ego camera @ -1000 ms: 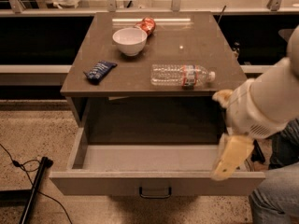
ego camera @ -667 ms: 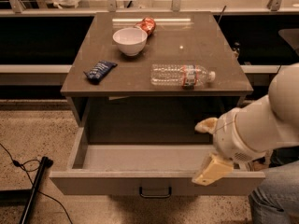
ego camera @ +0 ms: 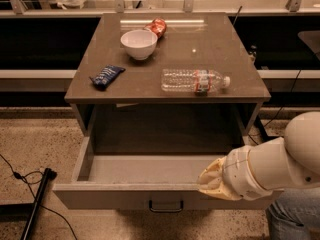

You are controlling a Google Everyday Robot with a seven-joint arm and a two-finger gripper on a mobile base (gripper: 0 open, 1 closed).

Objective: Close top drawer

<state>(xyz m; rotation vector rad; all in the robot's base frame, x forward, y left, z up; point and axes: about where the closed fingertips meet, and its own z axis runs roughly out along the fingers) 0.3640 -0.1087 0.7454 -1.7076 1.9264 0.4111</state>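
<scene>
The top drawer [ego camera: 110,196] stands pulled far out under the brown table top [ego camera: 165,91]. Its grey inside shows bare, and its flat front panel carries a small dark loop handle [ego camera: 166,205] at the centre. My gripper [ego camera: 212,180], cream-coloured at the end of the white arm [ego camera: 280,161], comes in from the right. It sits at the drawer's front rim, right of the handle, over the front panel's upper edge. The two lower drawer fronts are out of view.
On the table top lie a white bowl [ego camera: 139,43], a red crumpled packet [ego camera: 157,27], a blue snack bag [ego camera: 107,76] and a clear water bottle [ego camera: 195,80] on its side. A black pole [ego camera: 36,203] and cables lie on the floor at left.
My gripper has moved left and down from beside the drawer's right side to the front rim near the handle. The drawer has not visibly moved.
</scene>
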